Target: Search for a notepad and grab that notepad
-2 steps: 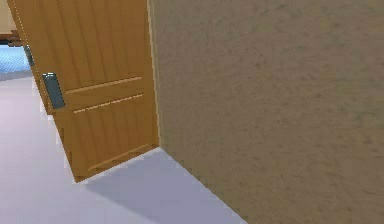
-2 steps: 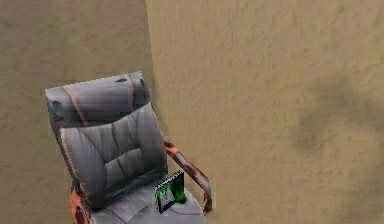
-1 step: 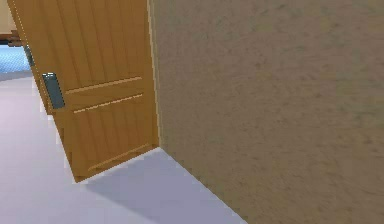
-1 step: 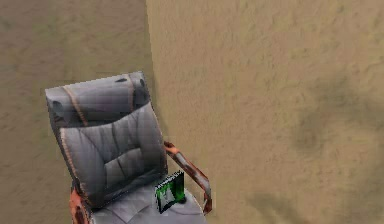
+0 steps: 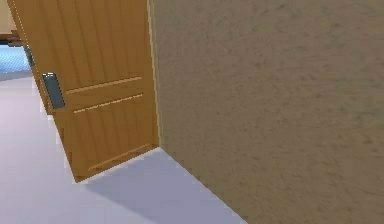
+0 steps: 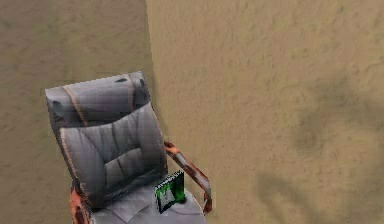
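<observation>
gripper: the state of the jaws cannot be told from these pictures.
flat green rectangle [image 6: 169,190]: likely the task's notepad. Thin, with a green and whitish face and dark edging. It stands tilted on the chair seat, near the seat's front right in the arm side view.
writing: marks on the rectangle are too small to read.
green patch [image 6: 183,197]: the rectangle's own colouring, on its right part.
chair [image 6: 105,135]: grey padded office chair with quilted back and seat and reddish-brown armrests. It stands near a wall corner.
wall [image 6: 290,90]: tan, rough texture, right of and beyond the chair.
door [image 5: 95,80]: orange-brown panelled wood, standing open, left in the forward view beside a tan wall.
handle plate [image 5: 53,90]: grey metal, at the door's left edge.
floor [image 5: 40,175]: pale grey-blue, near left.
</observation>
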